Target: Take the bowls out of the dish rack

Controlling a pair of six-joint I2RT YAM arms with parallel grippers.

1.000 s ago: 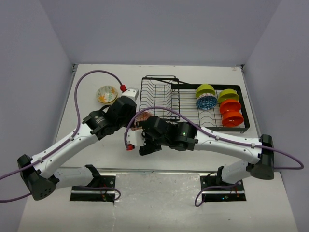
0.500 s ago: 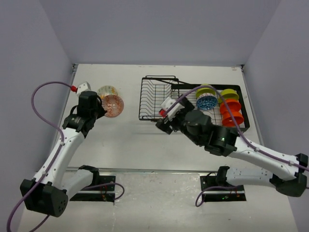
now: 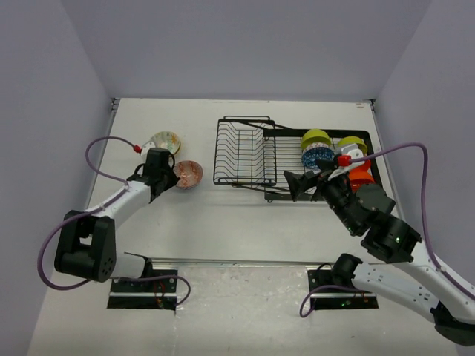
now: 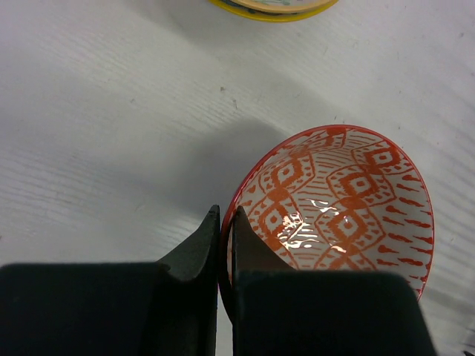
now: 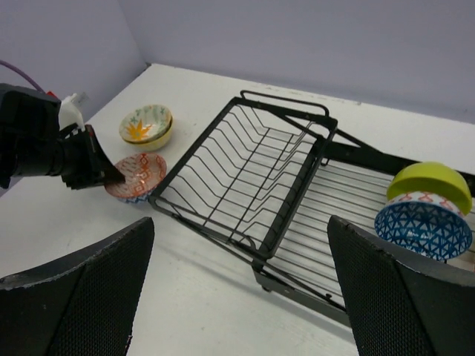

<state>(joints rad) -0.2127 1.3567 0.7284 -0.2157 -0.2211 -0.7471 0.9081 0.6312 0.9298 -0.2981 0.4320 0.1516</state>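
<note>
My left gripper (image 4: 225, 222) is shut on the near rim of the pinkish-patterned bowl (image 4: 334, 200), one finger inside and one outside. That bowl (image 3: 188, 175) sits low at the table, left of the dish rack (image 3: 245, 152). The floral bowl (image 3: 163, 141) lies just behind it. On the rack's flat section stand a lime green bowl (image 3: 316, 138), a blue-patterned bowl (image 3: 318, 156), a second lime bowl (image 3: 350, 144) and orange bowls (image 3: 361, 176), partly hidden by my right wrist. My right gripper (image 3: 297, 184) hovers open and holds nothing at the rack's near edge (image 5: 297, 245).
The black wire rack has a raised basket section (image 5: 245, 163) on the left and a flat framed section (image 5: 349, 215) on the right. Purple cables loop off both arms. Grey walls close in the table on three sides.
My left arm carried the pinkish bowl left from the rack's front and lowered it beside the floral bowl. My right gripper opened wide and swung right, toward the bowls on the rack.
</note>
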